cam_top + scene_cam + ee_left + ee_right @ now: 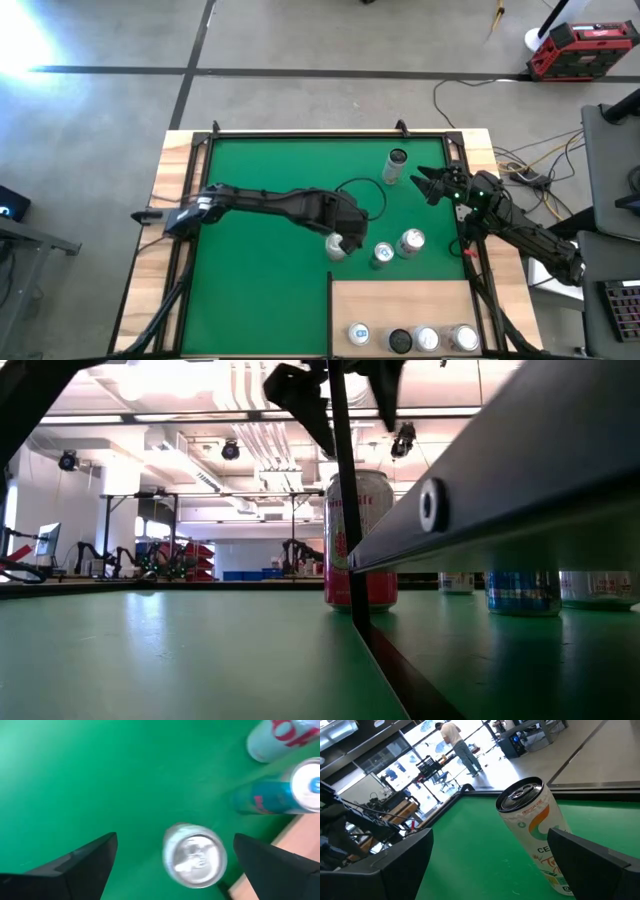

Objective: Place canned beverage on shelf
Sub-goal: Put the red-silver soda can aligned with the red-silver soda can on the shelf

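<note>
A silver can [194, 855] stands upright on the green mat [260, 180], close to the far left corner of the shelf [400, 300], a pale wood panel at the near right. My left gripper [175, 839] hangs open above this can [338, 247], one finger out to each side and neither touching it. A blue can [270, 795] and a white-and-red can [280, 740] stand just to its right on the mat. My right gripper [425, 183] waits open at the right edge, facing a dark-topped can [532, 830].
Several cans [412, 339] stand in a row along the shelf's near edge. Narrow black rails [170, 220] frame the mat. In the low view a red can [358, 540] stands beyond a dark slanting bar [480, 490]. The mat's left half [250, 270] is bare.
</note>
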Controlling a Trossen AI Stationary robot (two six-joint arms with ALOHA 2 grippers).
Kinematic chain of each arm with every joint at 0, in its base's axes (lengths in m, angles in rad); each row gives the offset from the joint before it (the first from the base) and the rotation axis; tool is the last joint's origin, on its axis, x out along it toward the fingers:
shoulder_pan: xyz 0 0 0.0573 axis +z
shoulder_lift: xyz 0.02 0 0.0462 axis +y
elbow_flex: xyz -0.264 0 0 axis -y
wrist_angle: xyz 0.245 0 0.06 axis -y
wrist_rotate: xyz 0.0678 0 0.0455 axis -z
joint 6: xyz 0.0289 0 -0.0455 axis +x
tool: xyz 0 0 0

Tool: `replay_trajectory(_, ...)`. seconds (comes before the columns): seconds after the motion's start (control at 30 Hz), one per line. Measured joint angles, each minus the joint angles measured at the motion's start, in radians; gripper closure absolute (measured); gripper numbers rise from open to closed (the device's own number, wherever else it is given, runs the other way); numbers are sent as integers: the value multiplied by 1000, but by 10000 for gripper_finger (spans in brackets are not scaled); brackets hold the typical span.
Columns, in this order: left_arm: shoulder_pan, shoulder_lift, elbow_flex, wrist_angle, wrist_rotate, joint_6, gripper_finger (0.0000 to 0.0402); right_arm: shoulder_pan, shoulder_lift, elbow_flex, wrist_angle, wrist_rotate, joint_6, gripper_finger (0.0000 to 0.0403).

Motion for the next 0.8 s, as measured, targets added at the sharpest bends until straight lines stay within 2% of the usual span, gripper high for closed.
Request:
replay_trajectory(0.17,15,-78,-62,-41,-3,3,23,0,0,0,0,0,0,19)
replay_trajectory(0.3,15,-196,-240,-1,-45,0,24,0,0,0,0,0,0,19)
replay_trajectory(0.43,23,-401,-545,169,-86,-18,24,0,0,0,0,0,0,19)
replay_trajectory(0.63,22,-746,-1060,535,-152,-21,24,0,0,0,0,0,0,19)
replay_trajectory(0.8,24,-964,-1396,858,-215,77,24,0,0,0,0,0,0,19)
